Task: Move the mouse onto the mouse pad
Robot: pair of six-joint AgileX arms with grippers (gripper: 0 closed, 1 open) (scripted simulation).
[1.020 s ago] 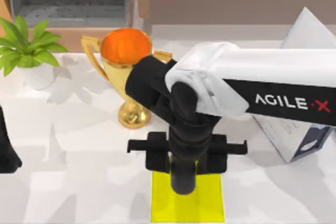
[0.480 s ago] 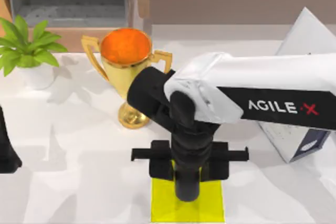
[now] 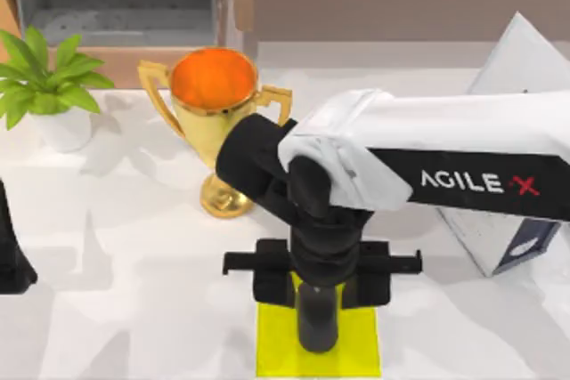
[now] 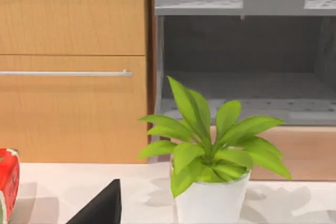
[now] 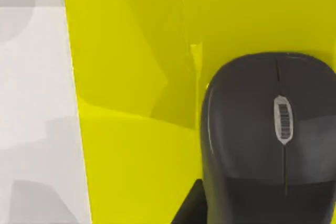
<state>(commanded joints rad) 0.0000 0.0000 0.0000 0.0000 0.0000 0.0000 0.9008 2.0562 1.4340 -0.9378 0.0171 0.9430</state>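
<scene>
Over the flat bright yellow mouse pad (image 3: 276,344), in front of the gold trophy (image 3: 212,113), our right end effector (image 3: 319,331) hovers; its opening we cannot tell. Our dark grey mouse (image 5: 270,140) lies on the pad, so we should release gently and lift straight up.

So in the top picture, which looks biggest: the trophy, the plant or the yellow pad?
1. Gold trophy, biggest.
2. Yellow mouse pad and potted plant look alike; the right arm hides part of the pad, so I won't rank them.

Dark grey mouse (image 5: 265,140) lies on plain bright yellow mouse pad (image 5: 136,129).
</scene>
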